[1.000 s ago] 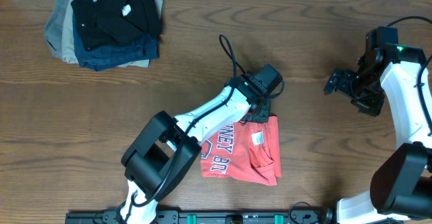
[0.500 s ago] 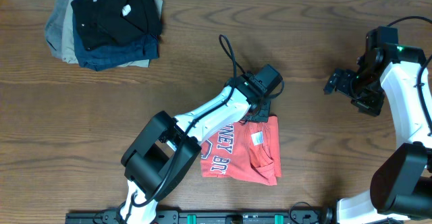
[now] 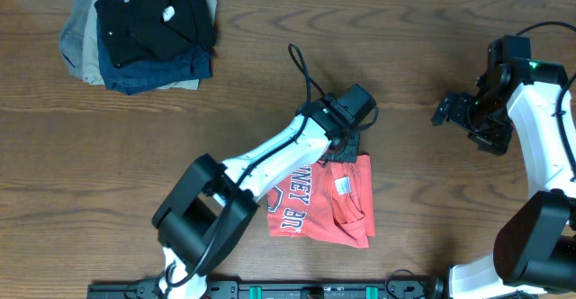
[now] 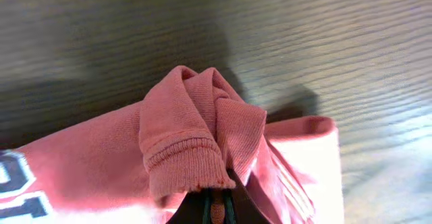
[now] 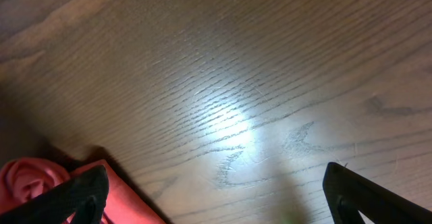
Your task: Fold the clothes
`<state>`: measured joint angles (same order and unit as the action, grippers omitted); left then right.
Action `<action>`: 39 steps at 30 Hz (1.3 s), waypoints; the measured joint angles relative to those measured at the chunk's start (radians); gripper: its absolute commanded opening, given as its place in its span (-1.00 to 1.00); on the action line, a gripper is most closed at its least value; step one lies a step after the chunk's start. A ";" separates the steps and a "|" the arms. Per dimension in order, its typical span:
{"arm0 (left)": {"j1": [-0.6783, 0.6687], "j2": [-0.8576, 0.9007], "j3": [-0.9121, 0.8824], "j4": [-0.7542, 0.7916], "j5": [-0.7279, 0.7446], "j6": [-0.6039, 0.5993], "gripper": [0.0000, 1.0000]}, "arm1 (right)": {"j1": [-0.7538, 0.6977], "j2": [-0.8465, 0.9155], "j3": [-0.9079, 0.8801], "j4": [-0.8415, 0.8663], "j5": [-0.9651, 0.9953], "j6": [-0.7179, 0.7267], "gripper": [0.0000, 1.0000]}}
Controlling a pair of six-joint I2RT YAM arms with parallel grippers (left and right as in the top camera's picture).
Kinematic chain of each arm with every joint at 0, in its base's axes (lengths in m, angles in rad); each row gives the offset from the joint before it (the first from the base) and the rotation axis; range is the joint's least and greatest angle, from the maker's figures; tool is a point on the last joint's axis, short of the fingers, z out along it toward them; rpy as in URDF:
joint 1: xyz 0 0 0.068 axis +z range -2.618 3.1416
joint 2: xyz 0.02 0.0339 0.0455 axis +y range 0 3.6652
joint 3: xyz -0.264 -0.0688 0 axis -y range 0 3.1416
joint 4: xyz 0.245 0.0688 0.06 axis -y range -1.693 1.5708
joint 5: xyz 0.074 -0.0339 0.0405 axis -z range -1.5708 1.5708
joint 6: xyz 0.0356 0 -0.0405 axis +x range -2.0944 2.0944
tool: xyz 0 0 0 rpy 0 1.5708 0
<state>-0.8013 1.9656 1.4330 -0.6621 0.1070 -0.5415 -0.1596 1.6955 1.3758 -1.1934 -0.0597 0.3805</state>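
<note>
Looking down from overhead, the coral-red T-shirt [image 3: 333, 209] lies folded into a rough rectangle on the worktop [image 3: 252, 92], near the front edge. Its white neck label [image 3: 343, 185] faces up and its lettering [image 3: 290, 204] is partly covered by the left arm. The left end effector [image 3: 346, 155] sits at the shirt's far edge, its fingers hidden under the wrist housing. A pile of black, navy and pale grey-blue folded garments [image 3: 144, 33] rests in the far left corner, well apart. The right end effector [image 3: 447, 110] hangs off to the right, open and empty. From the left wrist, the jaws are pinched tight on a bunched, ribbed fold of the shirt that stands up in a peak. Only the finger bases show, and the lettering is cut off at lower left. From the right wrist, two fingers stand wide apart, empty, over bare wood, with a corner of the shirt at lower left.
</note>
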 measured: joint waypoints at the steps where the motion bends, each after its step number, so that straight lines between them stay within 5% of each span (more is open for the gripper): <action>1: -0.001 -0.013 0.000 -0.001 -0.002 0.000 -0.88 | 0.000 0.000 0.000 0.000 0.000 0.000 0.98; 18: -0.104 -0.062 0.000 0.120 0.051 -0.013 -0.86 | 0.000 0.000 0.000 0.000 0.000 0.000 0.99; 31: -0.174 0.018 0.000 0.148 0.078 -0.075 -0.66 | 0.000 0.000 0.000 0.000 0.000 0.000 0.99; 39: -0.272 0.018 0.000 0.253 0.235 -0.087 -0.66 | 0.000 0.000 0.000 0.000 0.000 0.000 0.98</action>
<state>-1.0733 1.9835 1.4330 -0.4095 0.3416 -0.6285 -0.1596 1.6951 1.3758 -1.1934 -0.0597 0.3809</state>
